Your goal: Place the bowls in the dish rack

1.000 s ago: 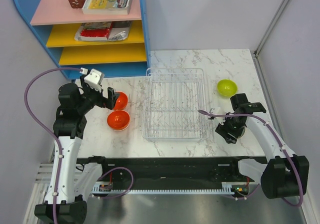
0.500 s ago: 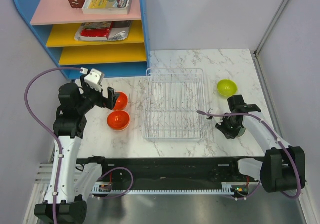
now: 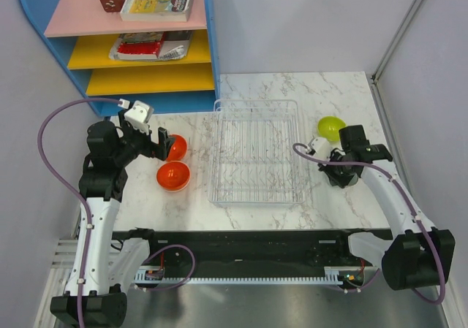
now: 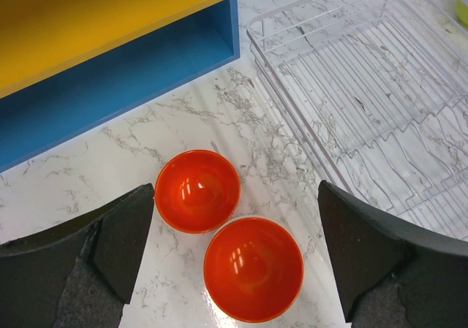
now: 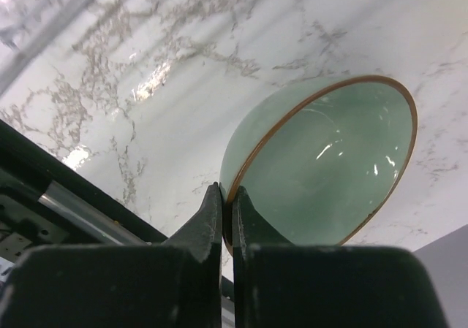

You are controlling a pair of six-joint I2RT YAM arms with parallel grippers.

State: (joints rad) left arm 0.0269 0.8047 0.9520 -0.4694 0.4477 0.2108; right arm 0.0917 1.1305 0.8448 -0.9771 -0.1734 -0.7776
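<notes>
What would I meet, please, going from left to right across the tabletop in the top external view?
Near orange bowl → dish rack → yellow-green bowl. The far orange bowl overlaps the near one, so I leave it out.

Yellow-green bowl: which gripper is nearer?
Right. The right gripper, shut on the rim of a pale green bowl, sits just on the near side of the yellow-green bowl. The left gripper is across the dish rack, open above two orange bowls.

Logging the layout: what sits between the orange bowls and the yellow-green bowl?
The dish rack, holding no bowls, stands between them: orange bowls left, yellow-green bowl right, in the top view.
</notes>
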